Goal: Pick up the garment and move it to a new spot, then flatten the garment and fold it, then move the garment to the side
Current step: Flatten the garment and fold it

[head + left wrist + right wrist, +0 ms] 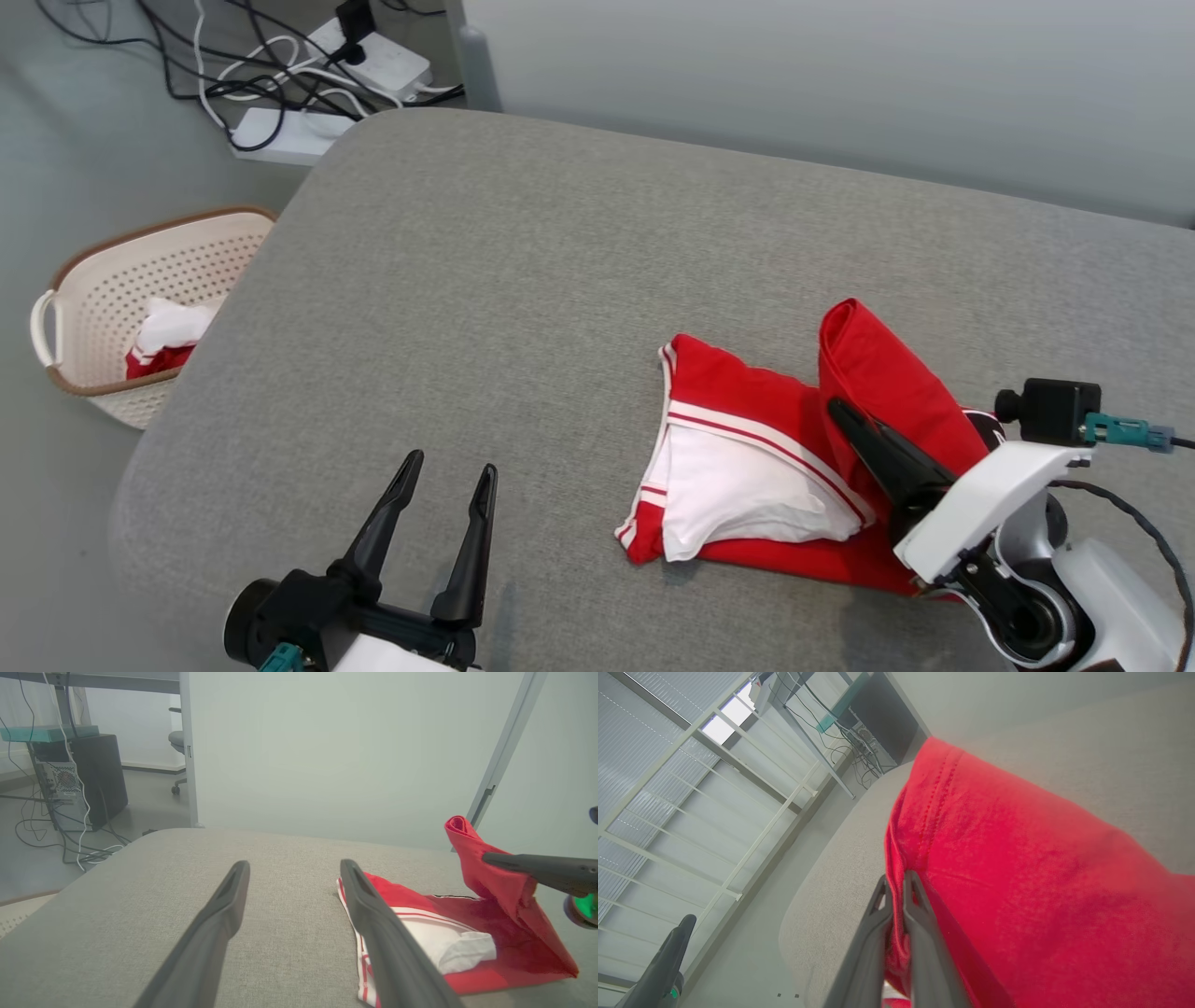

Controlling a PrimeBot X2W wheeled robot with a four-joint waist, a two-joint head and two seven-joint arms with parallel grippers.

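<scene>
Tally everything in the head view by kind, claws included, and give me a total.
Garment, red and white: 1
Basket: 1
Cloth bundle inside the basket: 1
Power strips: 2
Claws: 2, the left claw open, the right claw shut on the garment
Total: 7

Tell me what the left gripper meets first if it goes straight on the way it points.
Probably nothing: bare grey cushion lies ahead of the left gripper, and the garment sits off to its right. Its height is unclear.
</scene>
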